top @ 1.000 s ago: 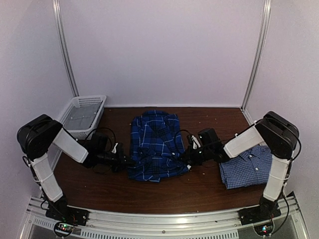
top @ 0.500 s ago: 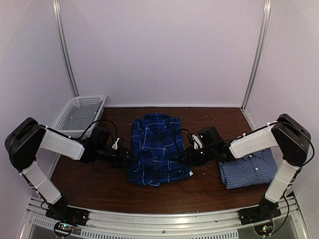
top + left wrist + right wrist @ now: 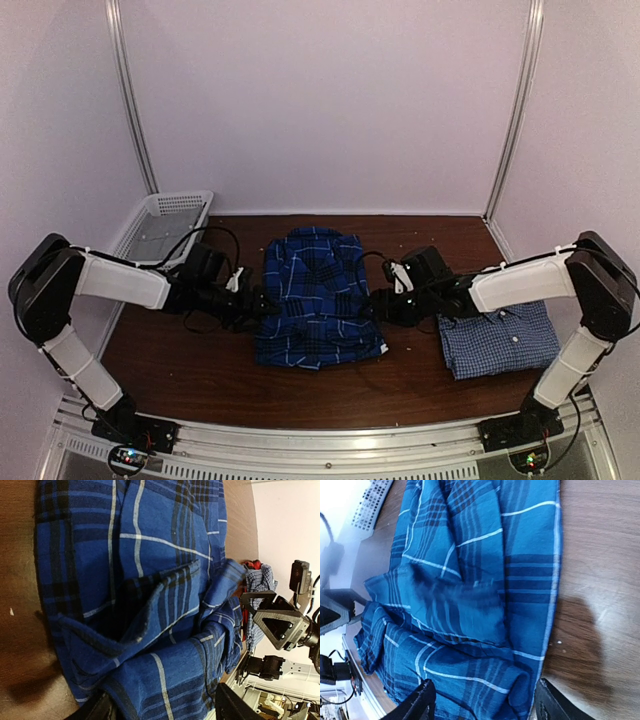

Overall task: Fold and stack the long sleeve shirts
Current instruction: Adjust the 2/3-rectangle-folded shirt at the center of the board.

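Note:
The dark blue plaid shirt (image 3: 318, 300) lies folded in a rough rectangle at the middle of the table. My left gripper (image 3: 262, 303) is at its left edge and my right gripper (image 3: 375, 305) at its right edge. Both stand open, low over the table. In the left wrist view the shirt's folded layers (image 3: 140, 605) bulge between the spread fingers of the left gripper (image 3: 165, 707). In the right wrist view a rolled fold of the shirt (image 3: 470, 580) lies between the wide-apart fingers of the right gripper (image 3: 482, 702). The paler check shirt (image 3: 500, 340) lies folded at the right.
A white mesh basket (image 3: 165, 225) stands at the back left corner of the brown table (image 3: 420, 380). Pale walls close in the back and sides. The right arm reaches over the check shirt's left edge.
Both grippers have gone from shut to open at the plaid shirt's side edges. Both arms have stretched out higher and a little farther from their bases; the shirt's near fold has settled.

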`<action>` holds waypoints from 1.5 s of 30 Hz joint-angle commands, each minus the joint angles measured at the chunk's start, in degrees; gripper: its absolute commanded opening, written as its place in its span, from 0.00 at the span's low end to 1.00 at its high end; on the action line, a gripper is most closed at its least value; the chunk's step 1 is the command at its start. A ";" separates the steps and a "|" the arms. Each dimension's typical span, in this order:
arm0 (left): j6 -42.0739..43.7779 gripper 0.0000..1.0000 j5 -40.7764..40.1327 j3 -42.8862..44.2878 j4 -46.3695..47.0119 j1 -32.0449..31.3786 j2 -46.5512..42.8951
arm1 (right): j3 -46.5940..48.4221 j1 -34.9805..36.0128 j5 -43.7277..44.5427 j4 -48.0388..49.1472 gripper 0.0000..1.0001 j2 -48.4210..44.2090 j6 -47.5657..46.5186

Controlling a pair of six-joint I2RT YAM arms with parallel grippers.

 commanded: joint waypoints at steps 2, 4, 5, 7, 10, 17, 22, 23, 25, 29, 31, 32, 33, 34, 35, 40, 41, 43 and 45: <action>2.79 0.68 -0.55 0.55 -1.12 0.01 -2.11 | 2.17 0.21 6.02 -5.21 0.69 -3.23 -2.65; 2.88 0.68 -0.60 0.03 -1.28 0.00 -2.39 | 2.61 0.49 7.27 -6.27 0.68 -4.14 -3.30; 2.98 0.68 -0.56 -0.32 -1.30 0.00 -2.57 | 2.81 0.66 7.45 -6.72 0.66 -4.49 -3.66; 3.41 0.68 -0.44 -0.72 -1.69 0.00 -2.92 | 3.11 1.25 7.40 -7.74 0.64 -4.95 -4.16; 4.24 0.68 -0.39 -1.46 -2.90 0.00 -3.80 | 2.70 2.75 7.31 -9.18 0.62 -5.83 -4.60; 5.90 0.67 -0.58 -4.21 -6.95 -0.41 -7.73 | 0.52 6.72 7.60 -12.47 0.56 -8.81 -4.63; 5.46 0.66 -1.06 -6.29 -7.36 -2.45 -9.60 | -1.08 8.68 10.18 -14.78 0.56 -9.62 -4.44; 5.28 0.66 -1.29 -6.56 -7.37 -3.08 -9.62 | -1.30 8.99 10.65 -15.01 0.56 -9.63 -4.50; 4.65 0.66 -1.93 -6.86 -7.37 -4.37 -9.47 | -1.39 9.57 11.74 -15.61 0.57 -9.63 -4.61; 3.47 0.66 -2.50 -7.00 -6.57 -6.06 -9.29 | -0.84 11.17 13.06 -16.17 0.57 -9.45 -4.70; 3.15 0.64 -2.73 -6.85 -6.08 -6.44 -8.97 | -0.58 11.87 13.23 -16.15 0.56 -8.83 -4.70; 3.05 0.63 -2.84 -6.68 -6.04 -6.54 -8.70 | -0.42 12.22 13.19 -16.08 0.56 -8.43 -4.74; 3.00 0.61 -2.93 -6.46 -6.05 -6.63 -8.40 | -0.26 12.55 13.18 -15.96 0.54 -7.89 -4.63; 2.98 0.59 -2.93 -6.20 -5.97 -6.74 -8.03 | -0.07 12.93 13.23 -15.92 0.54 -7.42 -4.59; 3.00 0.56 -2.89 -5.94 -5.88 -6.95 -7.70 | 0.09 13.32 13.30 -15.77 0.52 -7.03 -4.51; 2.91 0.42 -2.85 -4.12 -5.83 -7.97 -6.50 | 1.70 14.75 14.48 -15.80 0.46 -5.17 -4.41; 2.92 0.39 -2.84 -3.84 -5.84 -7.99 -6.40 | 2.35 14.94 14.76 -16.06 0.44 -4.90 -4.47; 2.84 0.32 -2.78 -3.30 -5.87 -8.09 -6.24 | 3.32 15.12 15.50 -16.65 0.41 -4.37 -4.52; 2.77 0.27 -2.77 -2.86 -5.86 -8.09 -6.33 | 4.14 15.12 16.17 -17.12 0.39 -4.01 -4.66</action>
